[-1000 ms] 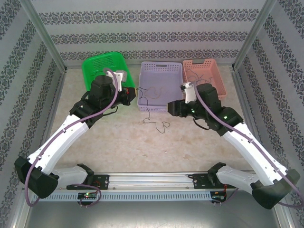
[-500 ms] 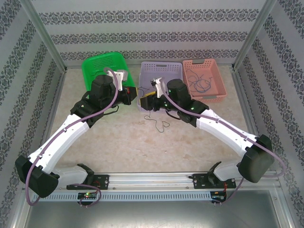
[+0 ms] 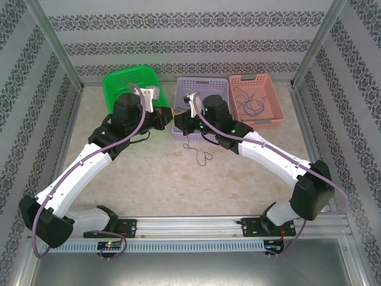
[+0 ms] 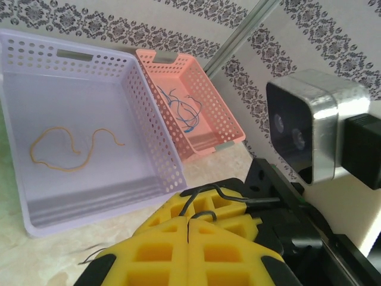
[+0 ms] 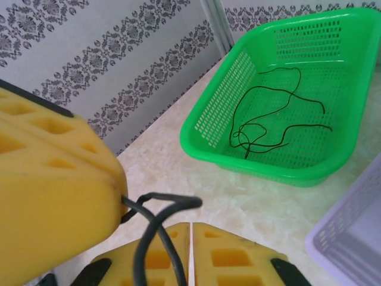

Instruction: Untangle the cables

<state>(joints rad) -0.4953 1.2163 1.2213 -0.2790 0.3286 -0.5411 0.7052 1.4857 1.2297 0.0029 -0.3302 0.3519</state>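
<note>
Three baskets are standing in a row along the far edge of the table (image 3: 149, 179): a green basket (image 3: 113, 80) on the left, a purple basket (image 3: 202, 83) in the middle and a pink basket (image 3: 271, 122) on the right. Both arms are reaching in over the tabletop and meeting at the purple basket's near left corner, so their wrists are covering that corner in the overhead view.

The left gripper (image 4: 189, 229) is pressing its yellow pads together on a black cable (image 5: 161, 205), which is coming out of the seam between the pads. From there the cable is arching across to the right gripper (image 5: 190, 229), just beside it. The right gripper's fingers are also lying flush together, but the cable is crossing in front of one of them, and whether it is pinched there cannot be told.

Below the grippers the black cable is trailing onto the table, its long axis running from the purple basket's front wall toward the near edge, and it is ending in a small curl bending to the right.

Other strands are lying loose in the baskets: black ones (image 5: 245, 138) in the green basket, an orange one (image 4: 59, 170) snaking sideways across the purple basket's floor, and blue ones (image 4: 184, 113) in the pink basket.
</note>
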